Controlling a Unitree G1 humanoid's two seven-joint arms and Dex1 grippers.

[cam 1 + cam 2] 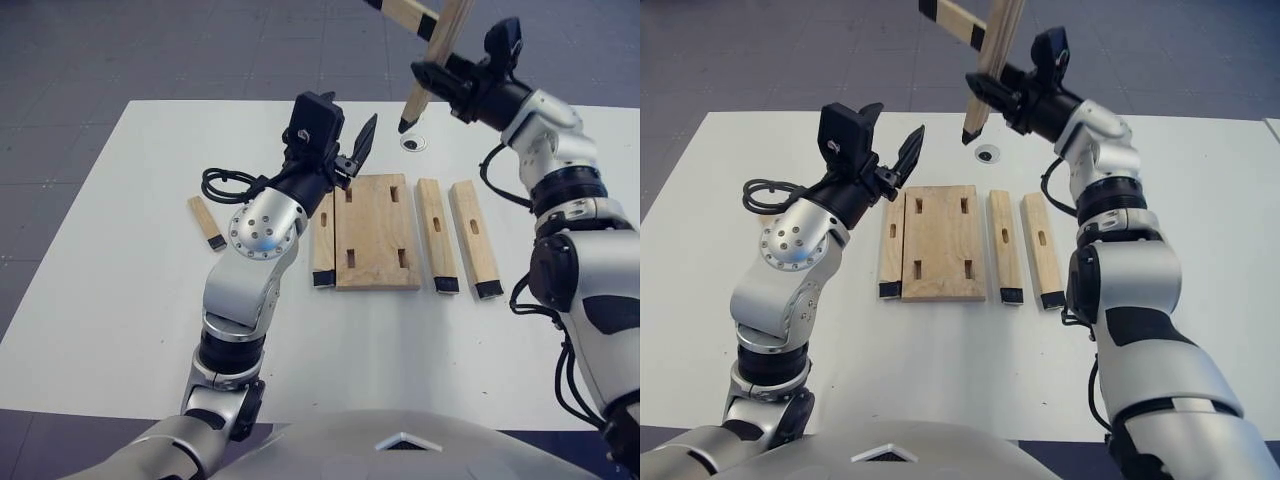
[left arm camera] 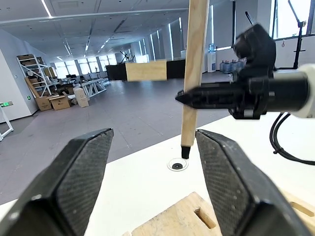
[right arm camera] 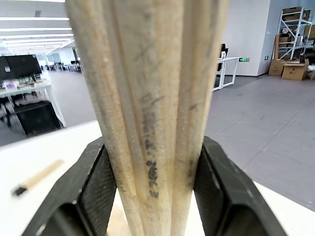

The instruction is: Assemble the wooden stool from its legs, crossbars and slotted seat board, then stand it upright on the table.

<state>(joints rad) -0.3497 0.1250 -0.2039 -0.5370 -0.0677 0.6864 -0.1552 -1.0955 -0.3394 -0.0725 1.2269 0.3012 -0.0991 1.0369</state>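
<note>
The slotted seat board (image 1: pixel 377 232) lies flat at the table's middle. One leg (image 1: pixel 323 250) lies along its left edge, partly hidden by my left arm. Two more legs (image 1: pixel 436 235) (image 1: pixel 473 238) lie to its right. A short crossbar (image 1: pixel 206 222) rests apart at the left. My right gripper (image 1: pixel 437 82) is shut on a leg (image 1: pixel 432 60) held upright-tilted above the far table edge, its black tip down. A crossbar (image 1: pixel 405 12) crosses that leg near its top. My left gripper (image 1: pixel 348 150) hovers open above the board's far left corner, holding nothing.
A round cable hole (image 1: pixel 413 143) sits in the white table (image 1: pixel 120 300) just under the held leg's tip. A black cable loop (image 1: pixel 222 182) lies by my left arm. The near half of the table is bare; grey floor lies beyond the far edge.
</note>
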